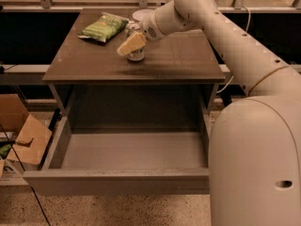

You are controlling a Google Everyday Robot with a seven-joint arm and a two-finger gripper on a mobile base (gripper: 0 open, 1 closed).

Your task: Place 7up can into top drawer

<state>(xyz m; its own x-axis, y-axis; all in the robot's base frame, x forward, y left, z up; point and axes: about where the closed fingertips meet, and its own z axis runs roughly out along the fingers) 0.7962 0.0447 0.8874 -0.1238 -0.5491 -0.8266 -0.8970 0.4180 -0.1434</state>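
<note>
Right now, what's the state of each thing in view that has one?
Drawer: pulled open, nothing inside.
Can: upright on the table, not in the drawer.
End effector: at the can, above the table's front half.
Chip bag: lying flat on the table, back left.
Bowl: upright behind the can, partly hidden.
Cardboard box: on the floor at left, flaps open.

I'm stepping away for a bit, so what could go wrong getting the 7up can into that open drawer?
The gripper is at the 7up can on the tabletop; a weak hold could tip or drop it. The chip bag and white bowl sit close behind and might get nudged. Lowering into the top drawer, the can could clip the tabletop's edge.
</note>
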